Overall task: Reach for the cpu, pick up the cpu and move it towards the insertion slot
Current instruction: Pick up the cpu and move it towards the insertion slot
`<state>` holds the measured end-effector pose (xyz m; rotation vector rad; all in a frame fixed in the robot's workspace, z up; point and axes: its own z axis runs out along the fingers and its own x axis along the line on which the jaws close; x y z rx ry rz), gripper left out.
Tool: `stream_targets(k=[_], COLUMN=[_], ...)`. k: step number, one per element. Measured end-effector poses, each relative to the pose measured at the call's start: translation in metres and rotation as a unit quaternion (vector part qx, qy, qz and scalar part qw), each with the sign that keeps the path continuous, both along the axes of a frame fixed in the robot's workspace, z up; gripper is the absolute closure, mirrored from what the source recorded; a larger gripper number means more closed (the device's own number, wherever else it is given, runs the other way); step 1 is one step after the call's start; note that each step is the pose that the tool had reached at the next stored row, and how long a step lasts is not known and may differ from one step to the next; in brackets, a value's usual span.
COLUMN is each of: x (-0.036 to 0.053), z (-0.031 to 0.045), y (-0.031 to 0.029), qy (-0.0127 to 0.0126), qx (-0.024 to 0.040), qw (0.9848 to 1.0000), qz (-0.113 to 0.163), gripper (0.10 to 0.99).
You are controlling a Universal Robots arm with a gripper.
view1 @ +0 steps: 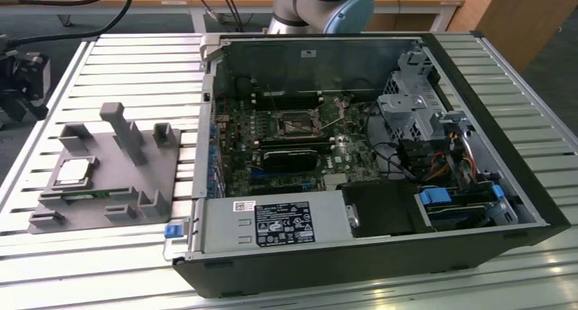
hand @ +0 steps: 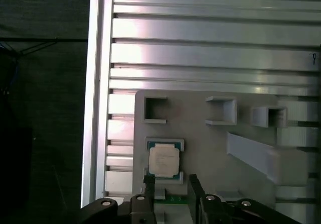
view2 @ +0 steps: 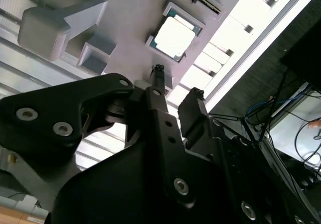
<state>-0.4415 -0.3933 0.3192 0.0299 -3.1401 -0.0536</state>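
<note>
step: reach | cpu (view1: 74, 172) lies flat in its recess on the grey holder (view1: 167, 164), exterior view's left of the computer case (view1: 361, 269), well apart from the insertion slot (view1: 296, 125) | gripper (hand: 170, 181) in the first wrist view: spread, empty, above the chip (recess keeps it square for an edge grasp, I judge)

The gripper (hand: 171, 182) points downward, its two dark fingers (view2: 159, 97) parted with a gap between; the arm (view1: 325, 5) seems bent at a blue-capped joint.
</note>
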Motion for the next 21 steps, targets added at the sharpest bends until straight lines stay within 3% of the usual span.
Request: stream_targets(k=[2, 5, 7, 8, 10, 11, 12, 21], x=[0.0000, -0.0001, 0.0000, 0.0000, 0.0000, 0.0000, -0.0001, -0.0001], z=[-0.0022, -0.0059, -0.0075, -0.0082, -0.0097, -0.0106, -0.0114, -0.0188], y=[-0.0001, -0.0001, -0.0001, -0.0002, -0.0002, -0.0002, -0.0002, -0.0003], qy=[0.0000, 0.0000, 0.0002, 0.0004, 0.0008, 0.0011, 0.0013, 0.0016], qx=[0.0000, 0.0000, -0.0001, -0.0005, -0.0011, -0.0014, -0.0015, -0.0016], qw=[1.0000, 1.0000, 1.0000, 1.0000, 1.0000, 1.0000, 1.0000, 1.0000], qz=[0.000, 0.000, 0.000, 0.000, 0.000, 0.000, 0.000, 0.000], gripper=[0.616, 0.561, 0.443, 0.443, 0.325, 0.325, 0.263, 0.263])
